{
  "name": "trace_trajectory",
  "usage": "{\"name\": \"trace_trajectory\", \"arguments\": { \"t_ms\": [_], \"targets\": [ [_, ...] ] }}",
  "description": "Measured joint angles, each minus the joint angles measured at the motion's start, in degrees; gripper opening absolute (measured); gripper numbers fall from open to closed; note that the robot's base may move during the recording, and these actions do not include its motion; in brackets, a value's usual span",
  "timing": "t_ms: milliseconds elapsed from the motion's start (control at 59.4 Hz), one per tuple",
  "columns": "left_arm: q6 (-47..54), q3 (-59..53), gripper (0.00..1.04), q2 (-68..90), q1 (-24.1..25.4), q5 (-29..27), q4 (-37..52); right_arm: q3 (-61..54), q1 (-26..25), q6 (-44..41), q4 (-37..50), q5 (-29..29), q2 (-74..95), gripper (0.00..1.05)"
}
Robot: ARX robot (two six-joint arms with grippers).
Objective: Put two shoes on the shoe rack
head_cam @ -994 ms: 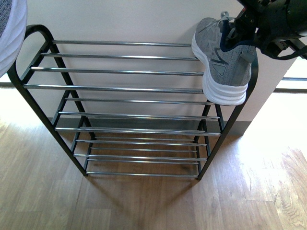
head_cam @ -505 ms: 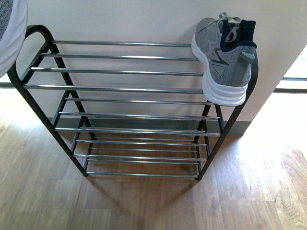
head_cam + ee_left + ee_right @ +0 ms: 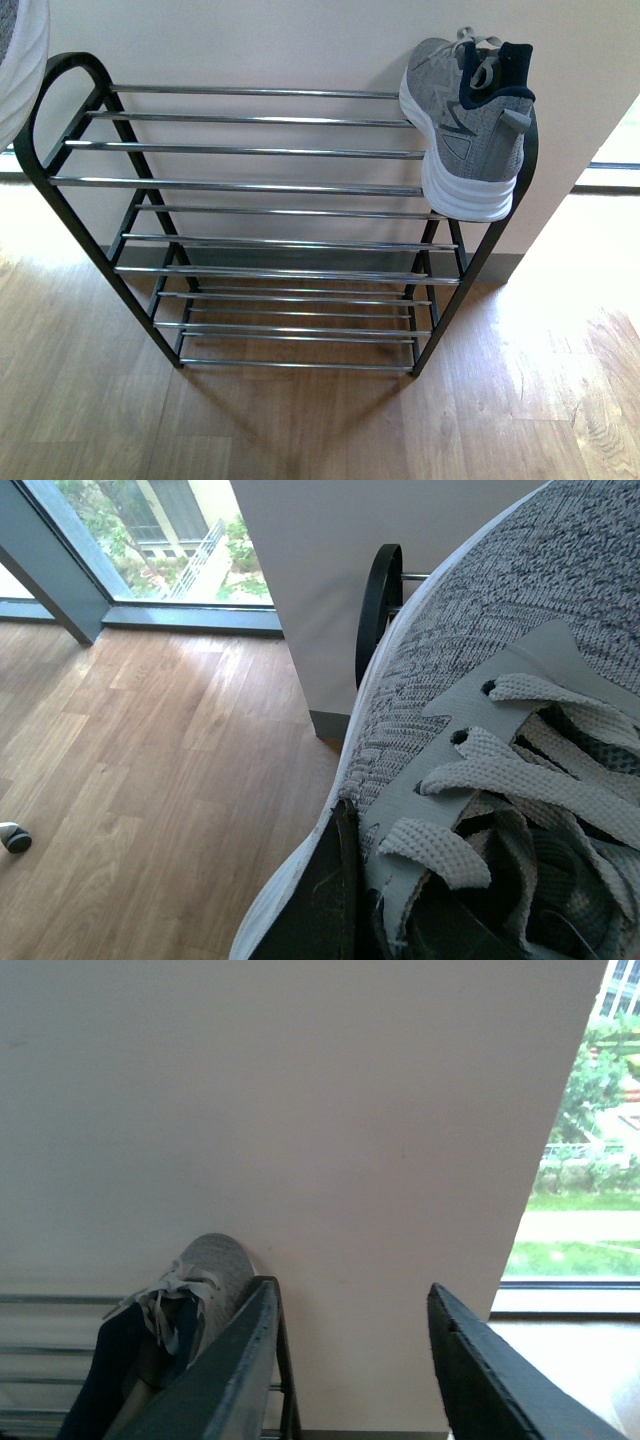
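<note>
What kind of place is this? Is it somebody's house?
Probably not; it looks more like a room in an office or lab building. A shoe rack stands against a plain wall with a grey sneaker on its top tier, the floor is wood planks, and a big window shows trees outside.

- Right gripper (image 3: 350, 1295): two flat, dark grey-green fingers (image 3: 225, 1375), straight-edged and narrowing to blunt tips, one just beside the rack (image 3: 288, 1380) end.
- A thin seam crosses the finger farther from the rack.
- Left finger (image 3: 318, 915): a matte black wedge with faint pale scratches, nearer than the rack's loop.
</note>
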Motion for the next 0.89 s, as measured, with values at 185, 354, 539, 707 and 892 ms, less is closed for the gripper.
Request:
{"name": "trace_trajectory", "arguments": {
  "t_ms": [185, 354, 539, 707, 892],
  "targets": [
    [0.00, 0.00, 0.01, 0.00, -0.02, 0.33, 0.00, -8.50, -0.15, -1.18, 0.76, 0.17, -6.40, 0.08],
    [0.00, 0.00, 0.01, 0.00, -0.02, 0.26, 0.00, -13.75, -0.15, -1.64, 0.57, 0.17, -12.44, 0.01],
    [0.00, 0.00, 0.01, 0.00, -0.02, 0.28, 0.00, -18.29, -0.15, -1.66, -1.73, 0.17, -19.10, 0.01],
    [0.00, 0.00, 0.01, 0.00, -0.02, 0.28, 0.00, -21.27, -0.15, -1.66, -5.07, 0.22, -25.35, 0.01],
    [0.00, 0.00, 0.01, 0.00, -0.02, 0.28, 0.00, -25.03, -0.15, -1.66, -4.44, 0.20, -28.09, 0.01]
  ]
}}
